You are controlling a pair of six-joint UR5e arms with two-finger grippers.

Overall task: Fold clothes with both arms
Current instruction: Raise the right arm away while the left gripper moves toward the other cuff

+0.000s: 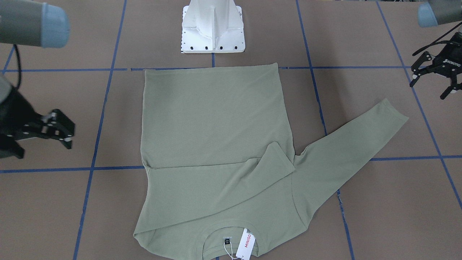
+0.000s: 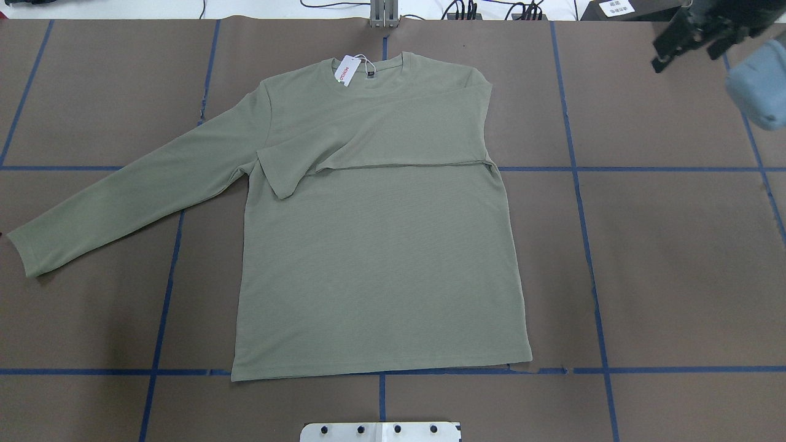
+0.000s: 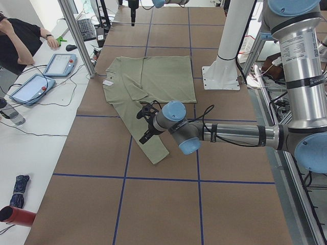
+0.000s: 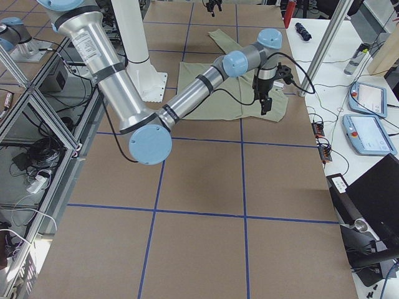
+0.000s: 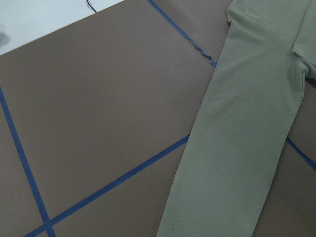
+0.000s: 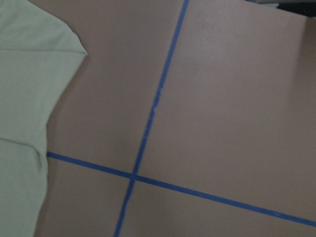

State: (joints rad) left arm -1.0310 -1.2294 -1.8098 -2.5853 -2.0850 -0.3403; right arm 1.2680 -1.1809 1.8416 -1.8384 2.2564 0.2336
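The pale sage-green shirt (image 2: pixel 381 258) lies flat on the brown table, with its neck and white MINISO tag (image 2: pixel 345 70) at the far side from the robot. One sleeve (image 2: pixel 393 138) is folded across the chest. The other sleeve (image 2: pixel 123 196) stretches out on the robot's left. My left gripper (image 1: pixel 428 88) is open and empty and hovers above the table out past that sleeve (image 1: pixel 346 144). The left wrist view shows the sleeve (image 5: pixel 237 138) below. My right gripper (image 1: pixel 64 130) is open and empty, off the shirt's other side. It also shows in the overhead view (image 2: pixel 686 38).
The white pedestal base (image 1: pixel 213 29) stands just behind the shirt's hem. Blue tape lines (image 2: pixel 583 202) grid the table. A side bench with tablets (image 3: pixel 59 64), a seated person (image 3: pixel 20 41) and metal posts (image 3: pixel 76 35) border the far edge.
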